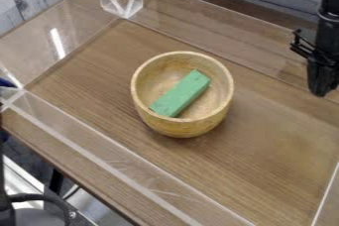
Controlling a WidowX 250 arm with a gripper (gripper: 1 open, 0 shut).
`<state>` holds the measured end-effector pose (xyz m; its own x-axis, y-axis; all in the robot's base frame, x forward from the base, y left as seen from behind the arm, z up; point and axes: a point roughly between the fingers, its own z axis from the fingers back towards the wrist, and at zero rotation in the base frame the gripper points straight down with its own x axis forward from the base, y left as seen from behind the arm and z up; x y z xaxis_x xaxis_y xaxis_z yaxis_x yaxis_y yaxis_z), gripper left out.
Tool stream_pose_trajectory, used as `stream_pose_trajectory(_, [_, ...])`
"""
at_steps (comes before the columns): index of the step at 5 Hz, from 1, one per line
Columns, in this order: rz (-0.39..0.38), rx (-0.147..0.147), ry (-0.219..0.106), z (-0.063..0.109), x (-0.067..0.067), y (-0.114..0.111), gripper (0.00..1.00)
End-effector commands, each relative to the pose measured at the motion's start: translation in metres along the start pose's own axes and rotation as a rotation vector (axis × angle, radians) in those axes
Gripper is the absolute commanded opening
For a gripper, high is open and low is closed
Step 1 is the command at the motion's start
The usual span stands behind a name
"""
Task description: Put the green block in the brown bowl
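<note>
Even, fairly bright light (slightly soft, low-resolution detail).

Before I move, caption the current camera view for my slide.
Green block inside the brown bowl, gripper off at the right edge.

The green block (180, 93) was a bright, plain-sided rectangular bar, longer than it was wide, with a matte look. It lay inside the brown bowl (183, 130), on its long side and set diagonally, one end pointing toward the upper right of the view and the other toward the lower left, where it came close to the wall. The bowl was round, light tan and woody, with thick walls and a pale rim. It sat upright on the wooden tabletop (252, 151), its open side facing up.
</note>
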<state>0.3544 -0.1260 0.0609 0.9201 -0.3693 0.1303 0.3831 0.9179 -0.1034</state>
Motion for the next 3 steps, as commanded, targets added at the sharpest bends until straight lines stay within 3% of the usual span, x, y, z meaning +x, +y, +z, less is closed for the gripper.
stream_pose_trajectory(1, [-0.021, 0.003, -0.07, 0.0201, 0.0217, 0.001, 0.0])
stream_pose_trajectory(2, [-0.031, -0.006, -0.067, 0.0218, 0.0254, 0.0024, 0.0])
stream_pose_trajectory(3, [-0.003, 0.016, -0.074, 0.0177, 0.0258, -0.0008, 1.0])
